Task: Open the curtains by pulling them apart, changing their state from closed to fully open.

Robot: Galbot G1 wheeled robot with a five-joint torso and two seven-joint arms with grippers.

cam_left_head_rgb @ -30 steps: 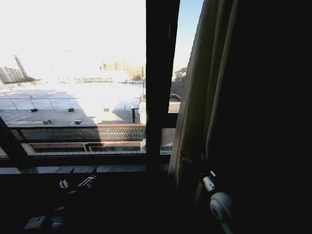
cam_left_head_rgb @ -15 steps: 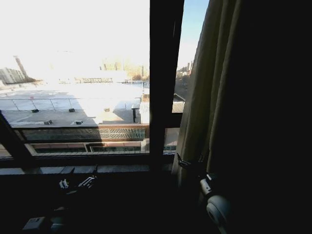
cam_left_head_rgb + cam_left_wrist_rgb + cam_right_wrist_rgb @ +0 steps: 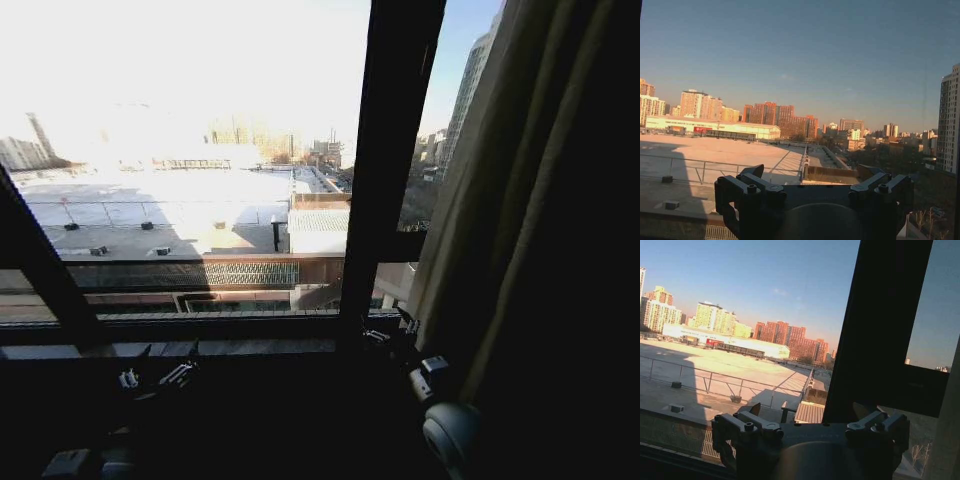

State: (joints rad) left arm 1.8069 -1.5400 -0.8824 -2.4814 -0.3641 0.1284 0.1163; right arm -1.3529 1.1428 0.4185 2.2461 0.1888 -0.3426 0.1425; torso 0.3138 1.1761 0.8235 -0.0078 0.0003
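One curtain (image 3: 520,250) panel hangs bunched at the right of the window, dark against the light, and its edge (image 3: 951,440) shows in the right wrist view. My right gripper (image 3: 392,333) is low by the sill, just left of the curtain's edge and apart from it. In its own wrist view the right gripper (image 3: 809,412) is open with nothing between its fingers. My left gripper (image 3: 155,376) rests low on the left, and the left gripper (image 3: 812,172) is open and empty, facing the glass.
A dark vertical window frame bar (image 3: 395,150) stands left of the curtain, with its crossbar (image 3: 920,385) close to the right gripper. A slanted bar (image 3: 45,270) crosses the left pane. The window sill (image 3: 230,347) runs below the glass.
The frame bar, the sill and the curtain have all slid right in the picture, so the camera has moved. The right gripper, earlier on the curtain's edge, is now just left of it.
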